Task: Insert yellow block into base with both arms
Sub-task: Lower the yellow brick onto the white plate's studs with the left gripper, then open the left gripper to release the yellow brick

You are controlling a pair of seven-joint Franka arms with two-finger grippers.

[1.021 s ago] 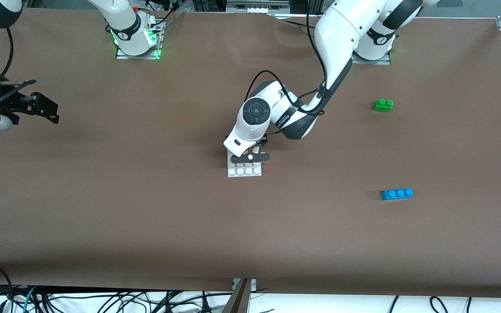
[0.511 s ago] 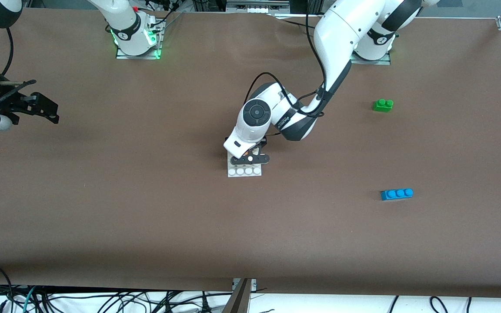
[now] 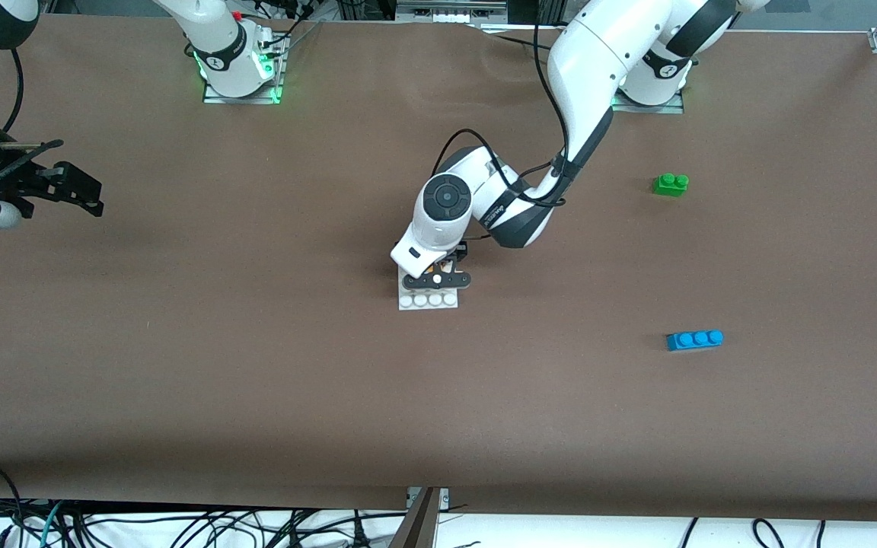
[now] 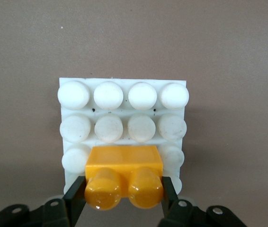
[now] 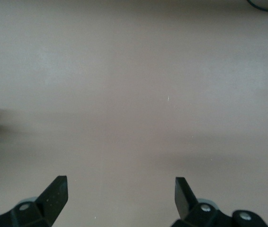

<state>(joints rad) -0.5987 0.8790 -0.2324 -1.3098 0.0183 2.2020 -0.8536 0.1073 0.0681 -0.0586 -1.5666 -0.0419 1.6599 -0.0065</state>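
Observation:
The white studded base (image 3: 429,300) lies mid-table. My left gripper (image 3: 437,275) hangs low over it, shut on the yellow block (image 4: 123,175). Both black fingers (image 4: 75,198) clamp the block's sides, with its two studs facing the wrist camera. The block sits over the middle studs of the base (image 4: 124,94), on the rows closest to the gripper; whether it is seated I cannot tell. In the front view the hand hides most of the block. My right gripper (image 3: 65,185) waits open at the right arm's end of the table, with bare table between its fingertips (image 5: 121,194).
A green two-stud brick (image 3: 671,184) and a longer blue brick (image 3: 695,339) lie toward the left arm's end of the table, the blue one nearer to the front camera. Brown table surface surrounds the base.
My left gripper has shifted slightly over the base with the yellow block, now covering more of its studs. The right arm has not moved.

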